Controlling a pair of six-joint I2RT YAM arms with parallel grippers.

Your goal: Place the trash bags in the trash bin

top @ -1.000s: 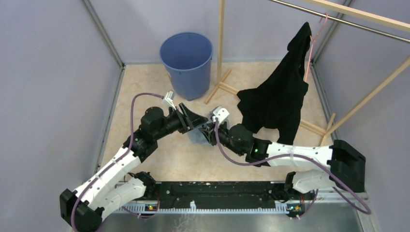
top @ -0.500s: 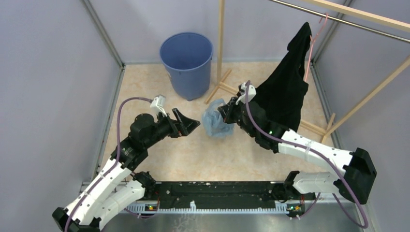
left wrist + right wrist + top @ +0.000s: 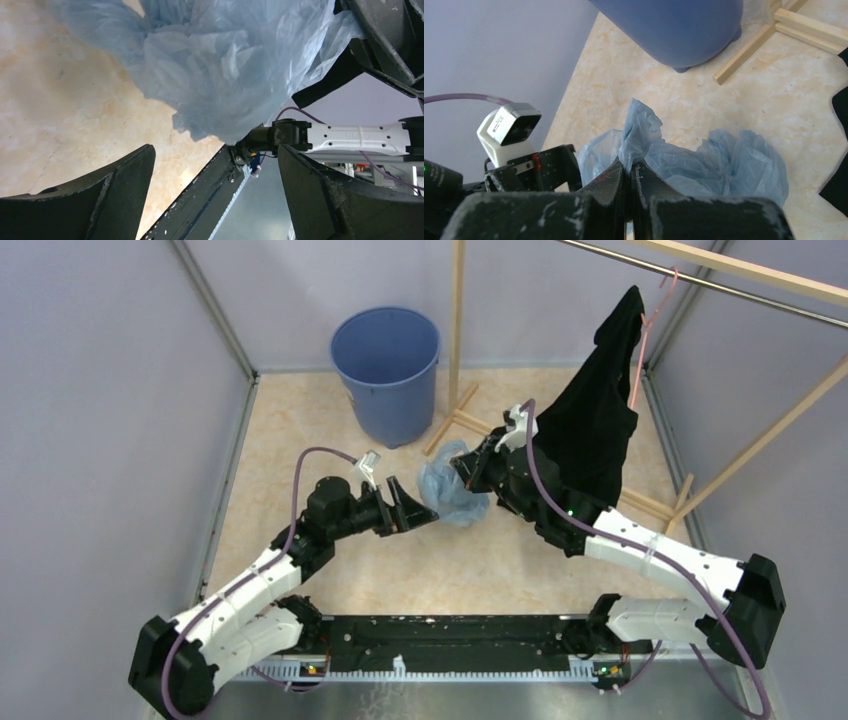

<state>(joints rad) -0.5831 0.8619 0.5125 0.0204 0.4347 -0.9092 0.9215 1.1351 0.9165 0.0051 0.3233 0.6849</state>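
Two claws sit on the near side of the trash bin (image 3: pixel 385 370). My right gripper (image 3: pixel 629 174) is pinched tight on a fold of the light-blue trash bag (image 3: pixel 452 492). The bag hangs bunched up outside the bin, in front of it and a little to its right. My left gripper (image 3: pixel 215 155) gapes wide just beside the bag, with nothing between its fingers.
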